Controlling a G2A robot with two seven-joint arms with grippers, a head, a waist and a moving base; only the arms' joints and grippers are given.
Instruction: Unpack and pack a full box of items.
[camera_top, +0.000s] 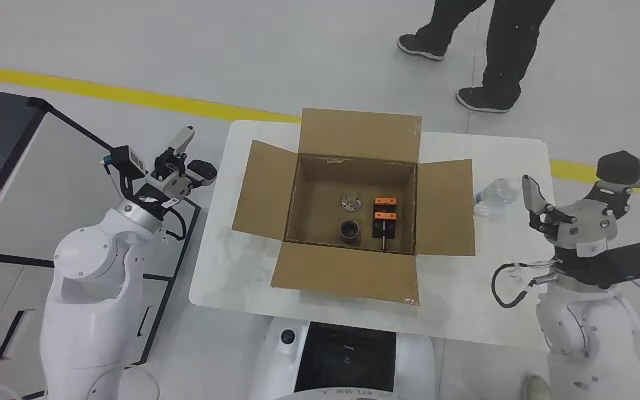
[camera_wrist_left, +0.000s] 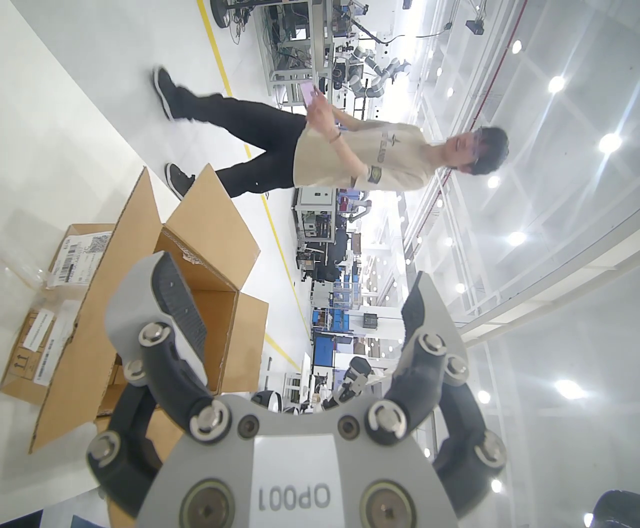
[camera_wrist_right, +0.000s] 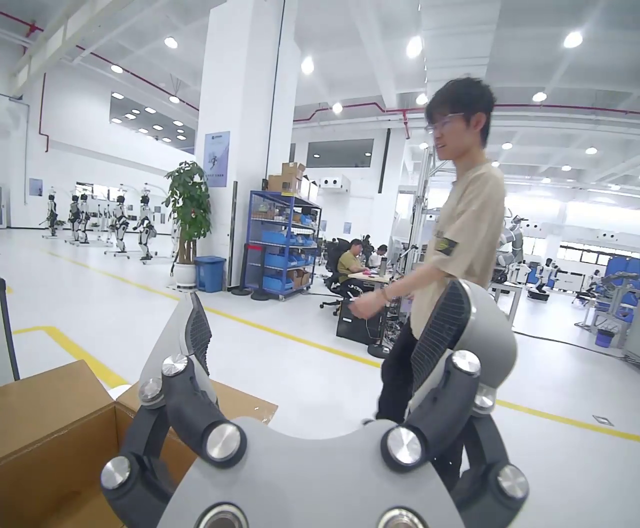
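The fingers (camera_wrist_left: 175, 300) of the left gripper (camera_wrist_left: 287, 272) stand spread wide with nothing between them, and the fingers (camera_wrist_right: 442, 320) of the right gripper (camera_wrist_right: 325, 295) are parted and bare as well. The brown cardboard box (camera_top: 345, 275) sits in the middle of the white desk (camera_top: 235, 280) with all four flaps folded outward. On its floor lie a small black round item (camera_top: 350, 232), an orange-and-black item (camera_top: 385, 216) just beside it, and a small pale item (camera_top: 351, 199) behind. White printed labels (camera_wrist_left: 80, 252) are stuck on the box's outer side. The left gripper is off the desk's left edge, well apart from the box. The right gripper is past the right edge, near a clear plastic item (camera_top: 495, 193) lying beside the right flap.
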